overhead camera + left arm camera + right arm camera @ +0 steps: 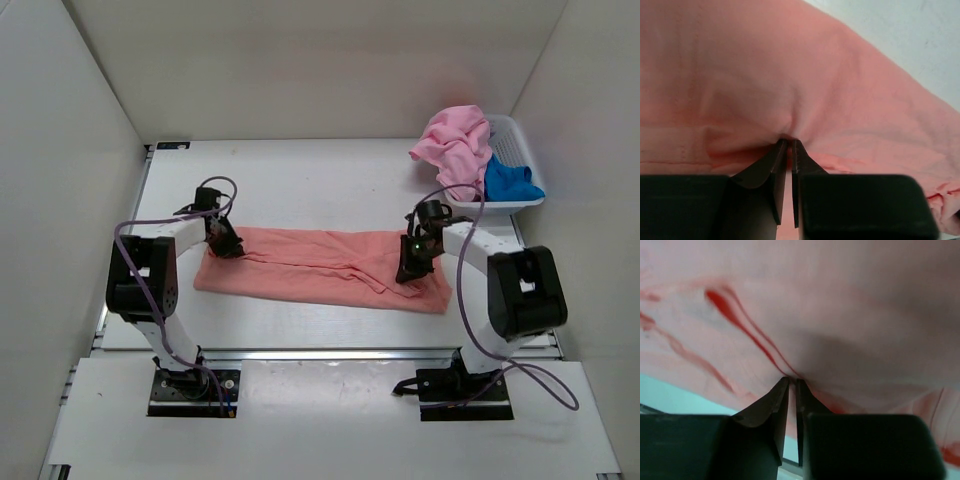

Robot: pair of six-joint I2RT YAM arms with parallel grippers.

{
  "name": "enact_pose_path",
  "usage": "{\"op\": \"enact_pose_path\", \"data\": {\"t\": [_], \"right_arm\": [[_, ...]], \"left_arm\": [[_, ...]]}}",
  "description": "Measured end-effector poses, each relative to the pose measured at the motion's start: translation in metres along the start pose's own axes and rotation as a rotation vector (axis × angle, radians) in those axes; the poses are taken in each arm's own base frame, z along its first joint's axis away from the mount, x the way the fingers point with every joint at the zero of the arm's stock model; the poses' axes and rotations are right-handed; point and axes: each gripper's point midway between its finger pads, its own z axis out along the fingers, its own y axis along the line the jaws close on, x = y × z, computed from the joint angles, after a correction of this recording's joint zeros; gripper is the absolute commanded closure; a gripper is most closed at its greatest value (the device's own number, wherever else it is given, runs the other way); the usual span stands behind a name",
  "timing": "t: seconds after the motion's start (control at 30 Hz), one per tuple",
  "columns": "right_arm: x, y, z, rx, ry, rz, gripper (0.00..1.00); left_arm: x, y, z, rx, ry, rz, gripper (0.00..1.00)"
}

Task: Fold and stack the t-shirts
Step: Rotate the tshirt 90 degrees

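Left claw [788, 141] pinches and right claw [792, 380] is still part open at the salmon shirt [320, 262], which lies across the middle of the table [300, 190]. It looks soft, light and floppy, so holding both ends seems best.

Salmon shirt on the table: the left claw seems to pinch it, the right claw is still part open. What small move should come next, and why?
Probably close the right gripper, then raise both ends a little, together. The left gripper is shut on the salmon shirt and the right gripper is still part open at it, one near each end, and it lies stretched flat between them; an even lift would start a fold.
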Motion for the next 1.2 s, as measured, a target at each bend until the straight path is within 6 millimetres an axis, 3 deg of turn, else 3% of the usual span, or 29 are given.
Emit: {"op": "enact_pose_path", "data": {"t": [0.1,0.27,0.4,0.5,0.73,0.83,0.93,1.07,1.13,1.2], "right_arm": [[-0.02,0.003,0.01,0.017,0.022,0.007,0.86],[-0.077,0.02,0.03,0.014,0.022,-0.011,0.85],[-0.132,0.045,0.05,-0.019,-0.025,-0.062,0.84],[-0.16,0.065,0.064,-0.044,-0.05,-0.104,0.82],[-0.192,0.095,0.077,-0.058,-0.072,-0.167,0.77],[-0.205,0.1,0.069,-0.048,-0.091,-0.18,0.75],[-0.226,0.105,0.044,-0.047,-0.149,-0.19,0.66],[-0.245,0.104,-0.009,-0.056,-0.242,-0.191,0.53],[-0.245,0.105,-0.04,-0.061,-0.289,-0.199,0.49],[-0.232,0.107,-0.069,-0.067,-0.323,-0.224,0.51]], "left_arm": [[0.012,-0.003,0.0,-0.026,0.016,0.041,0.81],[0.042,-0.017,-0.001,-0.036,0.074,0.158,0.97],[0.076,-0.025,-0.007,0.009,0.146,0.24,0.96],[0.108,-0.025,-0.017,0.052,0.213,0.268,0.99],[0.172,-0.025,-0.038,0.11,0.406,0.307,1.0],[0.184,-0.028,-0.048,0.134,0.454,0.296,0.96],[0.163,-0.048,-0.062,0.195,0.402,0.253,0.95],[0.09,-0.098,-0.091,0.337,0.2,0.209,0.92],[0.053,-0.124,-0.104,0.407,0.096,0.209,0.91],[0.034,-0.147,-0.109,0.461,0.043,0.221,0.93]]}}
